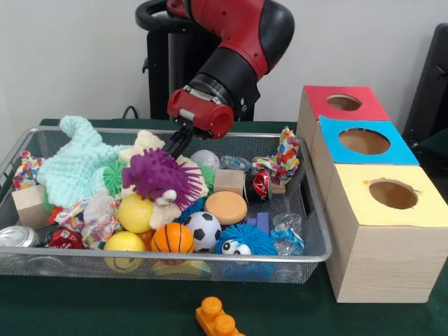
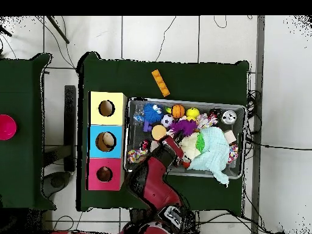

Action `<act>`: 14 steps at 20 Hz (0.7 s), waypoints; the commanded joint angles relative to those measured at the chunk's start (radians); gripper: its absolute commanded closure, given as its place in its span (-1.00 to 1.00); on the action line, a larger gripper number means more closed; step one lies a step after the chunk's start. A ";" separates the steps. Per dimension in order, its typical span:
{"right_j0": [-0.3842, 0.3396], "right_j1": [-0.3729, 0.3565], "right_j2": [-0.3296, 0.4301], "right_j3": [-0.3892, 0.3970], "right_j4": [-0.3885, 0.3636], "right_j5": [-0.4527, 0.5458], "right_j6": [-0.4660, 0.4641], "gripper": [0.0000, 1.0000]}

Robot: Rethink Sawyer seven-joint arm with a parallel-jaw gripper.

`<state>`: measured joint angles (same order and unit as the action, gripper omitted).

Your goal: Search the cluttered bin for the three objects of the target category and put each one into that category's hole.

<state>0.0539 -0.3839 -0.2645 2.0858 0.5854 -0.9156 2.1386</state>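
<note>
We see our end effector (image 1: 173,145) in the bin (image 1: 316,238), fingers nearly together, touching the purple spiky toy (image 1: 157,176).

**Two cameras: one low and close, one high overhead**

The front view sits low at the bench (image 1: 84,308) edge, close to the wire bin (image 1: 210,257), looking down across it at a slant toward the arm (image 1: 238,42) and the wall behind. The overhead view hangs high, looking straight down, taking in the whole bench (image 2: 201,76), tiled floor (image 2: 280,91) and a neighbouring table (image 2: 24,122). Both share the bin (image 2: 183,173), the three-holed box (image 1: 378,210) (image 2: 107,141) and the orange brick (image 1: 218,318) (image 2: 160,83), turned half round between views.
</note>
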 commanded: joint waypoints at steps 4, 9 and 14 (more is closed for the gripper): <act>-0.097 -0.068 0.175 0.029 -0.103 0.284 0.254 1.00; -0.109 -0.065 0.179 0.015 -0.146 0.309 0.263 1.00; -0.075 -0.048 0.142 -0.001 -0.144 0.265 0.239 -1.00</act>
<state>-0.0180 -0.4496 -0.2182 2.0884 0.4676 -0.6743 2.1386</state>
